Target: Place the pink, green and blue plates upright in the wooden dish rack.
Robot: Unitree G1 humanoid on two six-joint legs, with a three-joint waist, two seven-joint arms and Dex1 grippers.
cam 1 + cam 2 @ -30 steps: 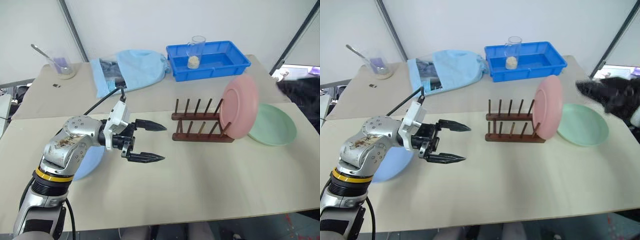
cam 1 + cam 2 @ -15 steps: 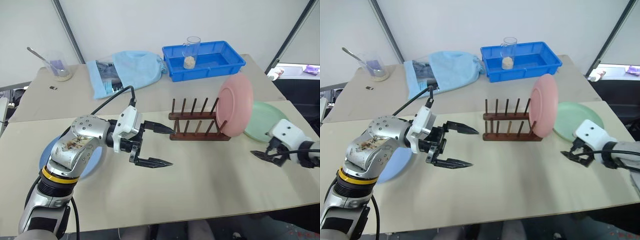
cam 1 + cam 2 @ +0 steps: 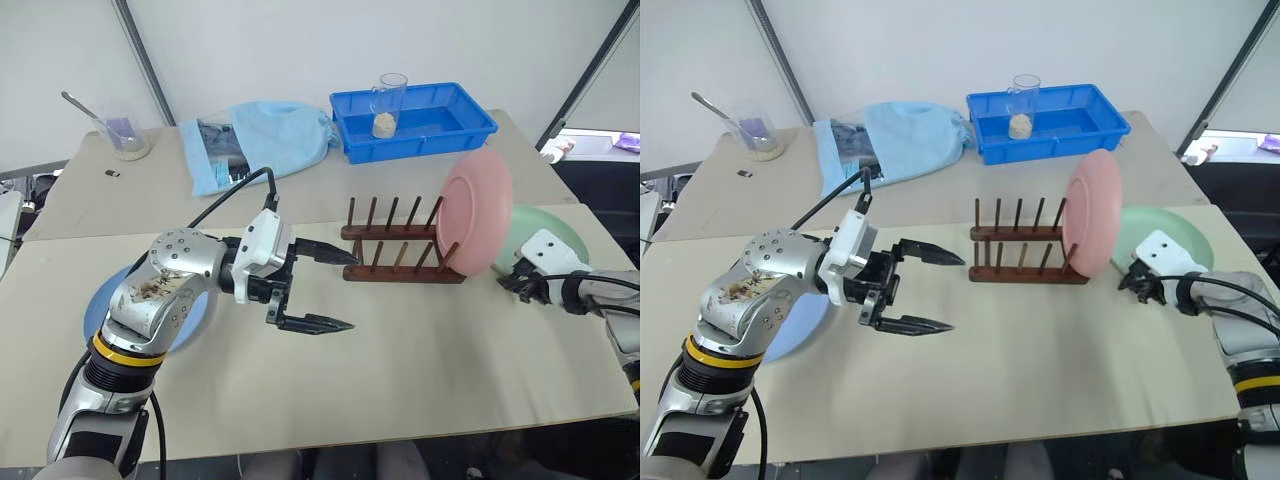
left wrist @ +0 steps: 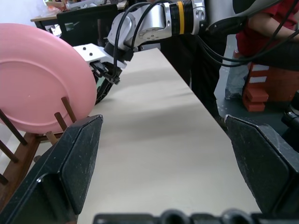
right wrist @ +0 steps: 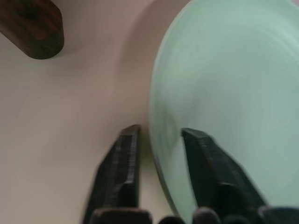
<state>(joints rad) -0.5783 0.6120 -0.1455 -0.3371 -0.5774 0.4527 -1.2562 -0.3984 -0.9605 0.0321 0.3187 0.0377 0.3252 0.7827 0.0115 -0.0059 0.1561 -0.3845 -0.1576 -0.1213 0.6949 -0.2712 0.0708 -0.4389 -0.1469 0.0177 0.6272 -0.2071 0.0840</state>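
Observation:
The pink plate (image 3: 475,225) stands upright at the right end of the wooden dish rack (image 3: 400,270). Just right of it the green plate (image 3: 550,232) lies flat on the table. My right gripper (image 3: 505,285) is at that plate's near-left edge. In the right wrist view its fingers (image 5: 124,172) straddle the mint rim (image 5: 156,154), one under it and one on top, closing on it. Left of the rack my left gripper (image 3: 350,292) hovers open and empty, pointing toward it. The blue plate (image 3: 100,305) lies flat under my left arm, partly hidden.
A blue tray (image 3: 415,120) with a glass (image 3: 388,100) in it sits at the back. Left of it are a light blue cloth (image 3: 270,135) and a beaker with a spoon (image 3: 125,135). A person in red (image 4: 261,23) stands beyond the table's right side.
My right gripper came in from the right, dropped to the green plate's near-left edge and began closing its fingers on the rim. The left gripper stayed open and nearly still.

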